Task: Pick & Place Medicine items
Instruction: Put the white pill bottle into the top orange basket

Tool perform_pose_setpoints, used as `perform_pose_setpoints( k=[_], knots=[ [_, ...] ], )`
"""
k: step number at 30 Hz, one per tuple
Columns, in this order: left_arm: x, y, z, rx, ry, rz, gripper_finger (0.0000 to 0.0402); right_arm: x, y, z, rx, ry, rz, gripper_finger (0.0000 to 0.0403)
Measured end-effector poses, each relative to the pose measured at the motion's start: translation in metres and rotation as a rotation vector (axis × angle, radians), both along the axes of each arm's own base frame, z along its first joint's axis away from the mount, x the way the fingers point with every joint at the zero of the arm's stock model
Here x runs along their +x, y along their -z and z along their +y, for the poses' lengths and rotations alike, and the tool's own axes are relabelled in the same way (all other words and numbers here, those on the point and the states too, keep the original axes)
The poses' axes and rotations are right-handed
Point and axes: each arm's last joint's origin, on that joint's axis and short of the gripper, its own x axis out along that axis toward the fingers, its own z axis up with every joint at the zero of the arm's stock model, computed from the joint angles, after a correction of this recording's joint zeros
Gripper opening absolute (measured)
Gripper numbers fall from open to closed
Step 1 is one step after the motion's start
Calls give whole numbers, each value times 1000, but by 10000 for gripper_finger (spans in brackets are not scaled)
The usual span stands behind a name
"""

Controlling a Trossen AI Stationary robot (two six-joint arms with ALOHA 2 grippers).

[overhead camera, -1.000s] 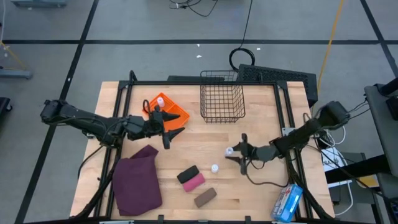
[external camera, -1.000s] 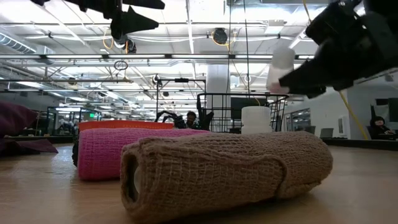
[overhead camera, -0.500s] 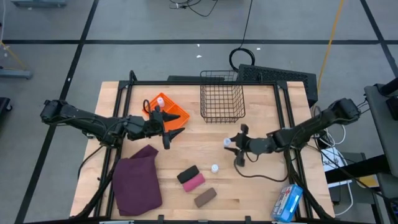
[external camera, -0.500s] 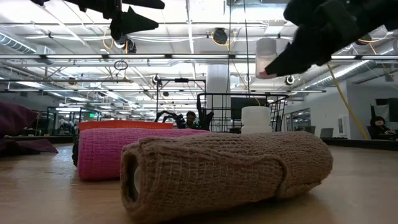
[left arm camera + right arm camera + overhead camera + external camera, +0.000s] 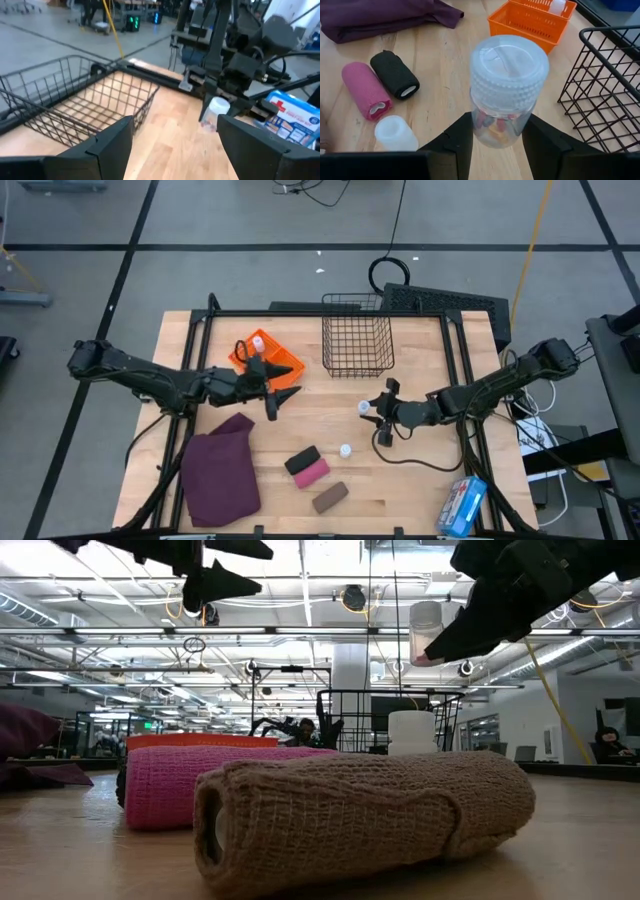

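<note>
The right gripper (image 5: 374,412), fingers clamped on a small bottle (image 5: 505,90), has lifted it off the table and carried it toward the orange tray (image 5: 285,363) (one bottle already there). The left gripper (image 5: 283,393) waits near the tray, fingers apart.

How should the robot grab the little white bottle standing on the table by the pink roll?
Probably by its round sides, coming straight down from above. The little white bottle stands upright and apart from the pink roll, so open fingers would fit either side of it.
</note>
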Motion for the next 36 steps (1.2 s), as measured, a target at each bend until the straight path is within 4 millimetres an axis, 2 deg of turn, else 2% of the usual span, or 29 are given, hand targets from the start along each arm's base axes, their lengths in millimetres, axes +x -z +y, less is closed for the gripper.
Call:
perform_pose_setpoints(
  k=[4,10,13,18,22,29,36],
  knots=[
    [22,-6,-2,3,45,134,292,0,0,0,9,6,-2,134],
    [73,-25,-9,57,195,307,292,7,10,2,27,-12,23,134],
    [99,-24,-15,113,282,390,292,11,16,2,44,-37,47,134],
    [137,-9,-23,150,398,476,292,14,21,0,31,-38,63,134],
    [162,8,-27,155,421,513,292,16,22,2,38,-64,53,134],
    [183,26,-29,154,415,532,292,16,23,2,27,-75,60,134],
    [186,27,-24,136,398,525,292,17,22,2,28,-73,48,134]
  ],
)
